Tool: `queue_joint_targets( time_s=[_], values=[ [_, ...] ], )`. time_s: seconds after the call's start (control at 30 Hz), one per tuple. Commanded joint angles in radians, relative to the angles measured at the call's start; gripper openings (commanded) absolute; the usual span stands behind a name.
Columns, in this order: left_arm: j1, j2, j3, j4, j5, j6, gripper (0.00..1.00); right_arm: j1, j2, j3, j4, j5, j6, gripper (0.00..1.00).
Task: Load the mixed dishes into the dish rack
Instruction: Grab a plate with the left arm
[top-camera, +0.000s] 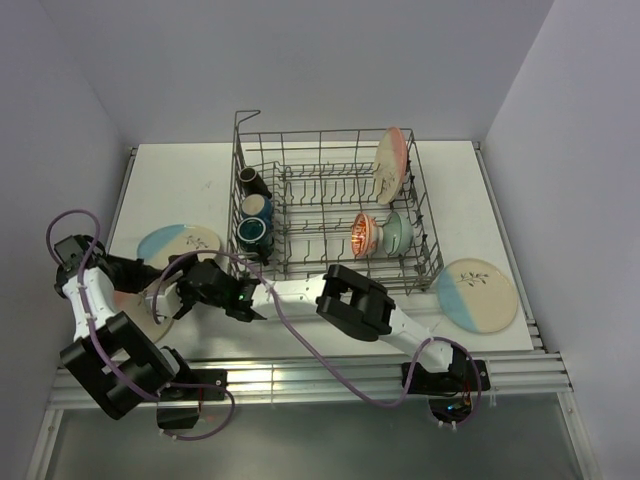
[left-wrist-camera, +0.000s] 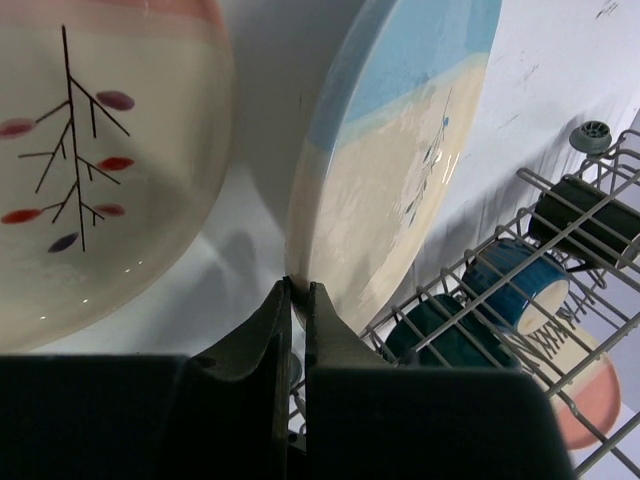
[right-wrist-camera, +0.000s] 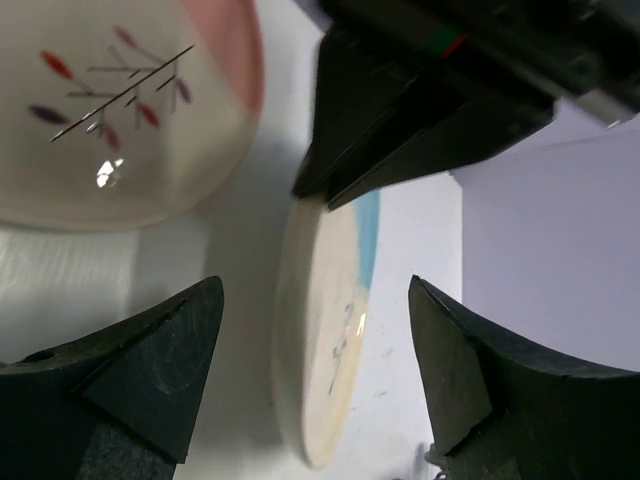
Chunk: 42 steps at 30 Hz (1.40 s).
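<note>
A cream and light-blue plate (top-camera: 178, 243) stands tilted on its edge at the table's left, left of the dish rack (top-camera: 432, 235). My left gripper (left-wrist-camera: 298, 290) is shut on its rim (left-wrist-camera: 400, 170); it shows in the top view (top-camera: 148, 275) too. My right gripper (right-wrist-camera: 315, 285) is open, its jaws standing either side of the same plate (right-wrist-camera: 330, 340) without touching it. A cream and pink plate (left-wrist-camera: 90, 170) lies flat beside it (top-camera: 150, 312). The rack holds black (top-camera: 252, 182), blue (top-camera: 256, 209) and teal (top-camera: 250, 236) mugs, an orange-red bowl (top-camera: 364, 235), a pale green bowl (top-camera: 394, 234) and an upright pink plate (top-camera: 390, 165).
A second cream and blue plate (top-camera: 476, 295) lies flat on the table right of the rack. The right arm (top-camera: 350, 300) stretches across the table's front edge to the left. Grey walls close in on both sides. The rack's wire side (left-wrist-camera: 600, 180) is close to the held plate.
</note>
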Motion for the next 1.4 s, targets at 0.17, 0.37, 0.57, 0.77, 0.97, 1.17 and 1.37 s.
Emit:
queue_joint_targets(
  time_s=[0.17, 0.37, 0.57, 0.77, 0.97, 1.17, 1.37],
  values=[
    [0.005, -0.077, -0.031, 0.025, 0.113, -0.034, 0.0, -0.03, 0.083, 0.07, 0.079, 0.035, -0.017, 0.77],
    [0.005, -0.079, -0.013, 0.005, 0.117, -0.033, 0.0, -0.028, 0.08, 0.053, 0.071, 0.043, -0.028, 0.54],
    [0.007, -0.071, -0.001, 0.008, 0.127, -0.036, 0.0, -0.03, 0.072, 0.032, 0.076, 0.049, -0.038, 0.29],
    [0.007, -0.065, 0.002, 0.012, 0.128, -0.036, 0.0, -0.03, 0.068, 0.032, 0.084, 0.052, -0.031, 0.13],
    [0.008, -0.073, -0.016, 0.023, 0.13, -0.025, 0.0, -0.03, 0.057, 0.029, 0.094, 0.055, -0.011, 0.06],
    [0.014, -0.074, -0.047, 0.04, 0.119, -0.017, 0.22, -0.03, 0.042, 0.024, 0.11, 0.056, 0.011, 0.02],
    [0.018, -0.064, -0.074, 0.051, 0.09, -0.001, 0.53, -0.028, 0.029, 0.004, 0.133, 0.055, 0.018, 0.01]
  ],
)
